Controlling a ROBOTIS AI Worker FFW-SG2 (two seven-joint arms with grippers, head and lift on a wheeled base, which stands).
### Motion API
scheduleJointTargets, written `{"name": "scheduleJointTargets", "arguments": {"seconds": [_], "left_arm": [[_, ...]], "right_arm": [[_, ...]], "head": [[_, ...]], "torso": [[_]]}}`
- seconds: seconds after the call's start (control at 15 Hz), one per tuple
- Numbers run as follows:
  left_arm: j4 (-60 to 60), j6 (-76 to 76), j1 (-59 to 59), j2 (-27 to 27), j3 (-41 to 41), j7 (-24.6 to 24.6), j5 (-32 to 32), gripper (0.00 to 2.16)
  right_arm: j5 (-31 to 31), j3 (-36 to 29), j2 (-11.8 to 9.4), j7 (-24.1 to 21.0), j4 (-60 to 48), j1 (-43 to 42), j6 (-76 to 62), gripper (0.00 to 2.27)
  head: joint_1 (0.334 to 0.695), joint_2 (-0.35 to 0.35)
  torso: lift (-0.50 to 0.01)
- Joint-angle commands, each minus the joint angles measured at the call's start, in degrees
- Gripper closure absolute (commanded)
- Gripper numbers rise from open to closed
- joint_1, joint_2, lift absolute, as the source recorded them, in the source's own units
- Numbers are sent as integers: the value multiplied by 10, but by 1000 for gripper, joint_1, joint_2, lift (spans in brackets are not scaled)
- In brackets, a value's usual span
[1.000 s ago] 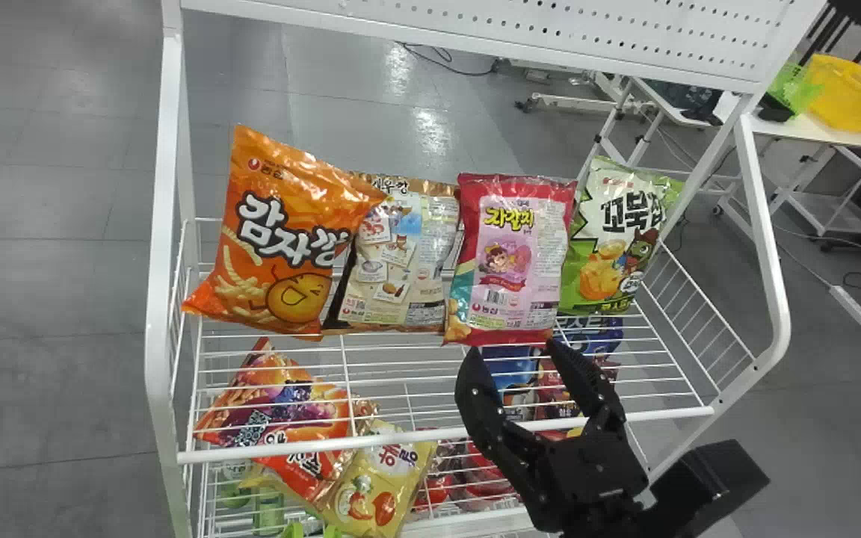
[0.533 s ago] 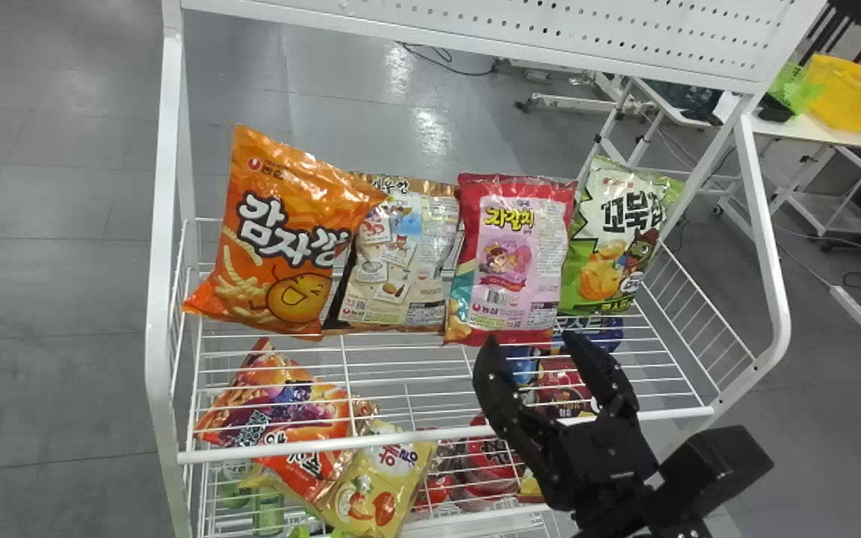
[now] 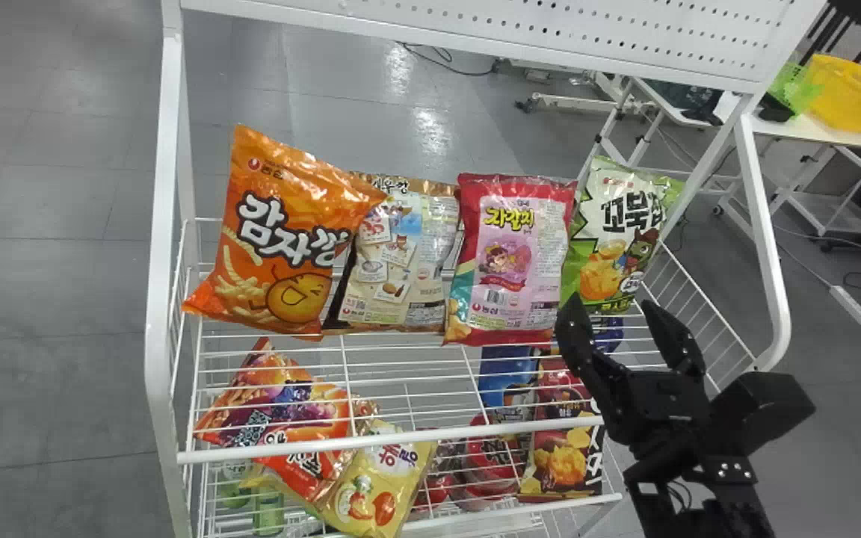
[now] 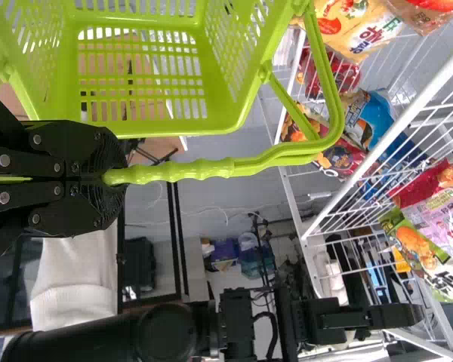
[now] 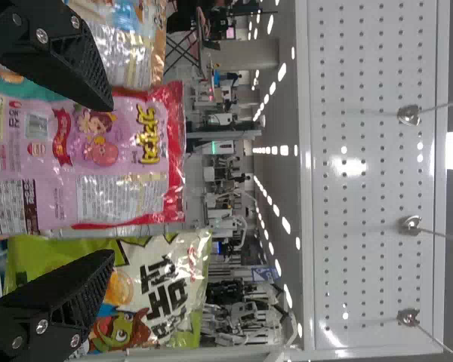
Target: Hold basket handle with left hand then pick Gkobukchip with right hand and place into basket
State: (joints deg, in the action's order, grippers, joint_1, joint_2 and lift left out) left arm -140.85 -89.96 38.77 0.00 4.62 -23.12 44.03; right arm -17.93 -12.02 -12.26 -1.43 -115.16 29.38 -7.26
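Observation:
In the head view my right gripper (image 3: 613, 305) stands open just below and in front of the Gkobukchip (image 3: 613, 232), a green and white bag leaning at the right end of the upper shelf. The right wrist view shows the same gripper (image 5: 113, 181) with its fingers spread, the Gkobukchip (image 5: 155, 294) partly behind the lower finger and the pink bag behind the upper one. My left gripper (image 4: 109, 177) is shut on the handle (image 4: 204, 168) of the lime-green basket (image 4: 219, 90), whose slotted walls are seen in the left wrist view.
The pink-red bag (image 3: 509, 261) stands directly left of the Gkobukchip, followed by a beige bag (image 3: 400, 258) and an orange bag (image 3: 281, 232). The rack's white front rail (image 3: 326, 448) crosses low, its side post (image 3: 767, 246) rises at right, and more snacks lie on the lower shelf.
My right gripper has moved rightward and somewhat up in the head view, from below the pink bag to below the Gkobukchip, staying open. The bags on the upper shelf have not moved.

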Motion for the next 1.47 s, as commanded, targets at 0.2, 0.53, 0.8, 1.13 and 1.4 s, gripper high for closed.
{"name": "scheduleJointTargets", "arguments": {"seconds": [0.2, 0.53, 0.8, 1.13, 1.4], "left_arm": [[7, -1, -4, -1, -5, 5, -8, 1717], [15, -1, -10, -1, -5, 10, -10, 1717], [34, -1, -22, -1, -5, 10, -10, 1717], [47, -1, -30, -1, 0, 10, -7, 1717], [54, -1, -35, -1, 0, 10, -6, 1717]], "right_arm": [[5, -37, -17, 13, 111, -111, 32, 144], [-8, -55, -36, 66, 149, -176, 153, 144], [4, -54, -41, 73, 182, -222, 179, 144], [4, -67, -45, 74, 236, -286, 211, 144], [12, -69, -51, 74, 269, -317, 213, 144]], "head": [[695, -350], [695, -350], [695, -350], [695, -350], [695, -350]], "torso": [[-32], [-32], [-32], [-32], [-32]]}}
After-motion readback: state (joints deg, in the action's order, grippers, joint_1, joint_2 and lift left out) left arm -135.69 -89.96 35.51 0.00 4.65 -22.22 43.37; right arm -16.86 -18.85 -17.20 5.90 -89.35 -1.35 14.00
